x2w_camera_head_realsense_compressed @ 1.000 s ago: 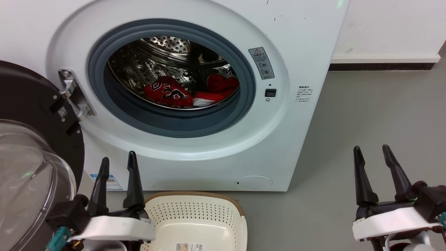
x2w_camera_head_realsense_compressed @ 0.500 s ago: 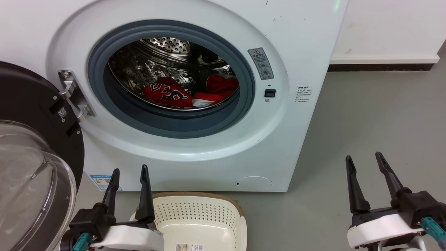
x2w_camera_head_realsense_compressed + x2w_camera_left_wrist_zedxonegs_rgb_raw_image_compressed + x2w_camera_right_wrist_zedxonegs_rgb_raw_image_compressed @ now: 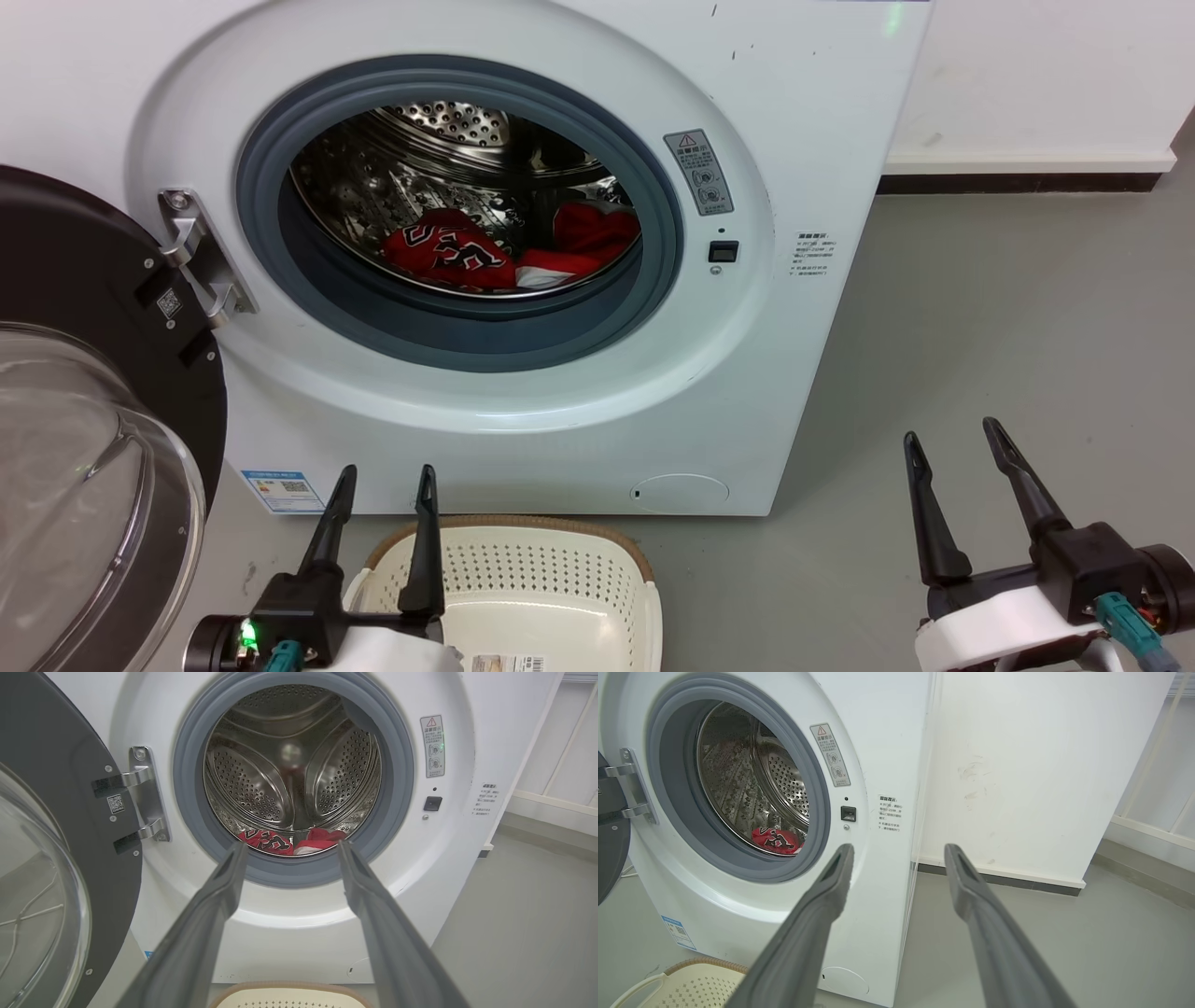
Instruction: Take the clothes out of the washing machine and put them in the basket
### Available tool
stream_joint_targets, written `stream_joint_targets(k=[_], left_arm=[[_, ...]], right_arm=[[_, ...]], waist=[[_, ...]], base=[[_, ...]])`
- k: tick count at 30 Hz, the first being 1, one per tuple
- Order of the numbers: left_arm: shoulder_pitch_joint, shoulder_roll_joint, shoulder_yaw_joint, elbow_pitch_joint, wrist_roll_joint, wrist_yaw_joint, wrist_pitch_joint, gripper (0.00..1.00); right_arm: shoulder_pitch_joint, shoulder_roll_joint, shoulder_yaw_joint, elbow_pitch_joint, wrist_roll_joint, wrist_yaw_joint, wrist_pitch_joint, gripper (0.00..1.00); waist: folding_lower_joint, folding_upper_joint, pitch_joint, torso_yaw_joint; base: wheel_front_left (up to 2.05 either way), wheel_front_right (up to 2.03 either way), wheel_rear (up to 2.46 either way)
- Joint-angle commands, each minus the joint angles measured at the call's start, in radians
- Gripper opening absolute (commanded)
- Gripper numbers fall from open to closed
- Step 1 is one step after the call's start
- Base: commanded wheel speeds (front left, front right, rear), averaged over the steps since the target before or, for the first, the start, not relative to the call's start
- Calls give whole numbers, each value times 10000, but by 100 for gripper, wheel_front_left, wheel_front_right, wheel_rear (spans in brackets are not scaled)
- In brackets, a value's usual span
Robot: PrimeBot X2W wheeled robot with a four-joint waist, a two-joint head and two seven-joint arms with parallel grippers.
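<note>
red clothes (image 3: 509, 252) in washing machine (image 3: 803, 140), basket (image 3: 551, 579) below

Grey floor (image 3: 1018, 317), smooth and matt, spread out on the right and reaching back to a white wall (image 3: 1046, 75). Along the foot of that wall, a white skirting (image 3: 1027, 161) with a dark strip (image 3: 1018, 179) just beneath it. On the wall, a few faint scuffs (image 3: 971, 772) (plain from the right wrist, too faint to make out from the head). Farther right, thin pale rails (image 3: 1146, 765) slanting upward, above a white ledge (image 3: 1148, 833) with a grey band under it down to the floor.
</note>
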Motion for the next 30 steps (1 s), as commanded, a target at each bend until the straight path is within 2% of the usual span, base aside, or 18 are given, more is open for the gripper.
stream_joint_targets(k=[1, 11, 15, 20, 30], left_arm=[[65, 64, -26, -21, 180, 66, -66, 100], [198, 39, -26, -59, 778, 54, -258, 100], [253, 3, 4, 25, 1065, 65, -341, 100], [182, -36, 62, 72, 1038, -20, -345, 100], [190, -91, 128, 152, 1019, -176, -340, 100]], right_arm=[[116, -16, 8, -9, -113, -3, -92, 100], [87, -11, -157, 452, 450, -3, -277, 100], [50, -11, -156, 590, 330, -5, -364, 100], [31, -12, -150, 732, 842, -5, -351, 100], [-42, -11, -124, 733, 746, -5, -351, 100]], waist=[[0, 0, -7, -3], [0, 0, -45, -42], [0, 0, -44, -48], [0, 0, -29, -38], [0, 0, -18, -46]], base=[[0, 0, 0], [0, 0, 0], [0, 0, 0], [0, 0, 0], [0, 0, 0]])
